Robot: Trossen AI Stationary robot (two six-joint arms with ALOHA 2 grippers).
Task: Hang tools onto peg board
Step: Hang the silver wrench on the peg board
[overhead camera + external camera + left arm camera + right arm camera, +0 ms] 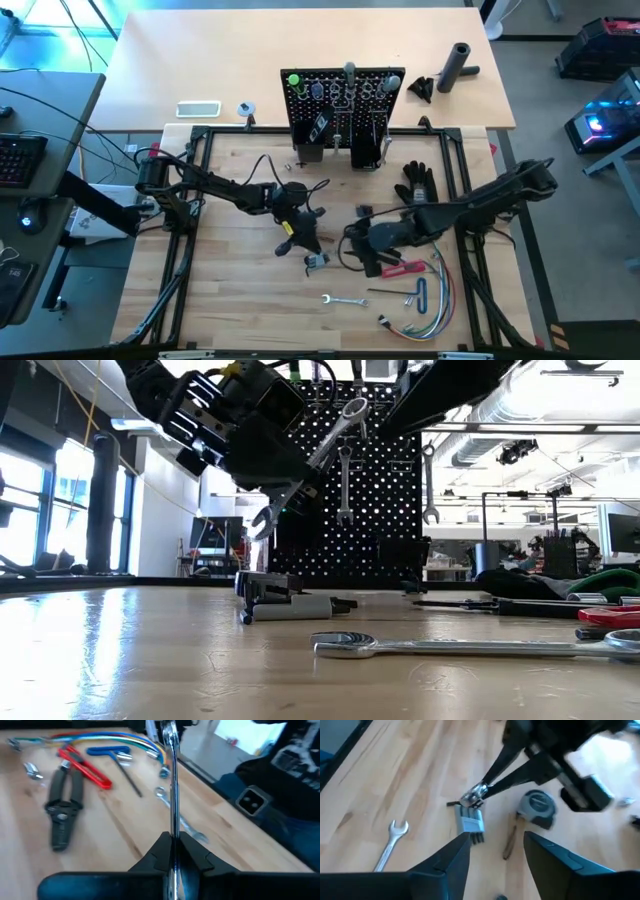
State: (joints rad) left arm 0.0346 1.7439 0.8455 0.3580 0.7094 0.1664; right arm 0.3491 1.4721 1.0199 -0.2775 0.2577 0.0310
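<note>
Left gripper fingers pressed together on a slim silver wrench, whose long axis runs crosswise to the fingers. The black perforated peg board stands upright beyond, towards the table's far edge. Left arm judged nearer it. Right gripper, jaws spread and empty, hovers farther from the peg board.

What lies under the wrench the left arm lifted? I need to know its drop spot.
Below the wrench lies the hex key set on bare table; the tape measure sits beside. Another wrench lies nearby.
</note>
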